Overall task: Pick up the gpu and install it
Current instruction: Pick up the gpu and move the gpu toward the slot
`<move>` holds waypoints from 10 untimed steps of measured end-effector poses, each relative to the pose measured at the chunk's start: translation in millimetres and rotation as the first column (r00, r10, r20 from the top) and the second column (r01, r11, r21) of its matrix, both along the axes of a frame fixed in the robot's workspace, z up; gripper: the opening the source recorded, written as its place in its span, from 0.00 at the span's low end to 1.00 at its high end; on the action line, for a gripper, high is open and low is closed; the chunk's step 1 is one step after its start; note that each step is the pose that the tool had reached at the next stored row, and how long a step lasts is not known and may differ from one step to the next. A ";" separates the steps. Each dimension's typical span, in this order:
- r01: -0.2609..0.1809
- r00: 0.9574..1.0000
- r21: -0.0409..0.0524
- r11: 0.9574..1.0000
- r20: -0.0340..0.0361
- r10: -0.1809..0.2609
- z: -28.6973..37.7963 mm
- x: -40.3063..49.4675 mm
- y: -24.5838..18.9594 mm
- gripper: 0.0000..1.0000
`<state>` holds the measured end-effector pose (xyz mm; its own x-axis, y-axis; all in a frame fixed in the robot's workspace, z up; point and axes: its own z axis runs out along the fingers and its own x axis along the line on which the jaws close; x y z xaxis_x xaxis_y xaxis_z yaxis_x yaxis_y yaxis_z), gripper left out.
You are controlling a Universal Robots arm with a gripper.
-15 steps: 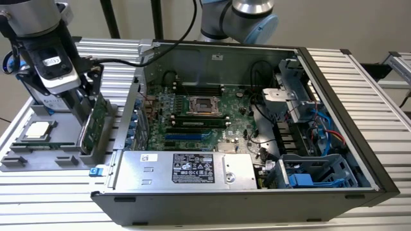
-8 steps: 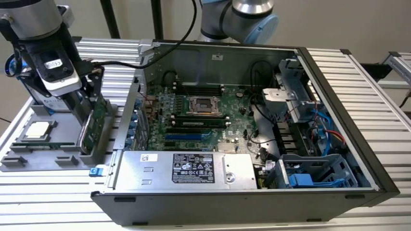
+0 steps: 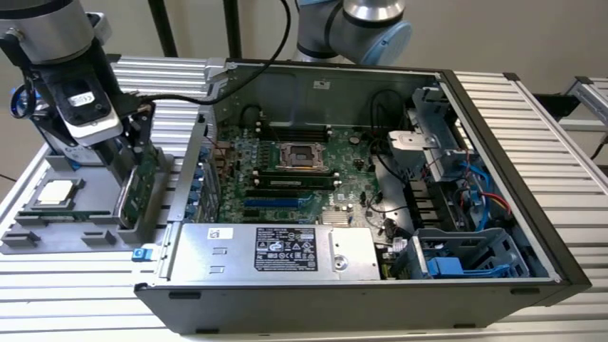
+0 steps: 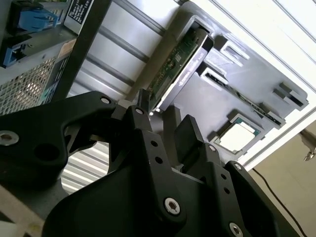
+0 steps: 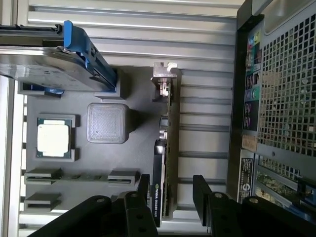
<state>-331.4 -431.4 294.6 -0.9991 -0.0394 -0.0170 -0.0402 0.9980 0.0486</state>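
The gpu (image 3: pixel 139 184), a green card, stands on edge in a slot of the grey parts tray (image 3: pixel 57 239) at the exterior view's left. My gripper (image 3: pixel 127 153) hangs right over it. In the first wrist view the gpu (image 5: pixel 166 148) is seen edge-on, silver bracket (image 5: pixel 163 79) at its far end, and my gripper (image 5: pixel 173 195) is open with one finger on each side of the card and a gap still showing. The second wrist view shows the gpu (image 4: pixel 177 64) running away from the gripper (image 4: pixel 165 123).
The open computer case (image 3: pixel 494 100) lies beside the tray, with the motherboard (image 3: pixel 314 178) and a blue slot (image 3: pixel 275 201) inside. A square CPU chip (image 5: pixel 53 137) and a blue-framed hard drive (image 5: pixel 54 64) share the tray. The case wall (image 5: pixel 276 98) stands close by the gripper.
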 end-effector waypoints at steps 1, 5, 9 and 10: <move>0.000 1.000 0.000 1.000 0.000 0.000 -0.6 0.0 0.0 1.00; 0.000 1.000 0.000 1.000 0.000 0.000 -3.1 0.1 -0.1 1.00; 0.000 1.000 0.000 1.000 0.000 0.000 -5.4 0.0 0.0 1.00; 0.000 1.000 0.000 1.000 0.000 0.000 -5.9 0.0 0.0 1.00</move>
